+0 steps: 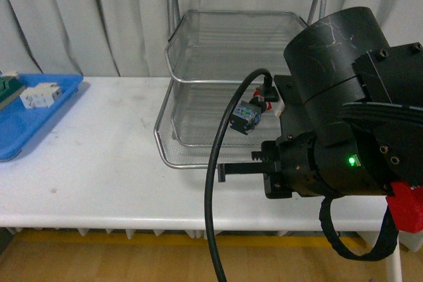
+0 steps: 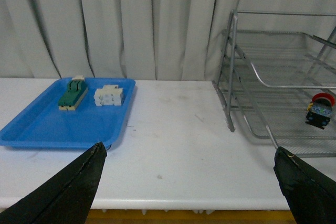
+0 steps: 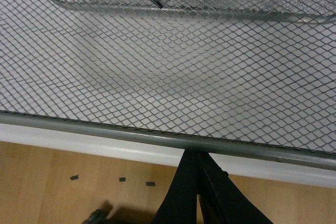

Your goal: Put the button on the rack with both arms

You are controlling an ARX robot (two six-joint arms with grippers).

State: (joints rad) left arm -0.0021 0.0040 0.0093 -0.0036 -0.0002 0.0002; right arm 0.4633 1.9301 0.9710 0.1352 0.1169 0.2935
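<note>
1. You have the button (image 1: 248, 116) lying in the bottom tier of the rack (image 1: 198, 84), near the middle of the rack's width, resting on the mesh floor and apart from both grippers.
2. Its long axis is tipped over rather than upright: in the left wrist view the button (image 2: 319, 111) shows its red mushroom cap uppermost and leaning toward the rack's back, with the dark body and a blue part below it.
3. In the front view the red cap sits at the far right end of the body, and the blocky end with blue and green details faces the rack's front-left.
4. You cannot read any label or writing on the button; the markings are too small and blurred.
5. Your right gripper (image 3: 198, 182) has its fingers pressed together with nothing between them, just outside the rack's front rim (image 3: 157, 136), over the front edge of the white table (image 1: 99, 163).
6. Your left gripper (image 2: 191, 182) is spread wide and holds nothing, over the table's front edge.
7. The blue tray (image 2: 52, 124) sits at the table's left end, carrying a green-and-cream block (image 2: 72, 93) and a white component (image 2: 109, 96) side by side, not touching.
</note>
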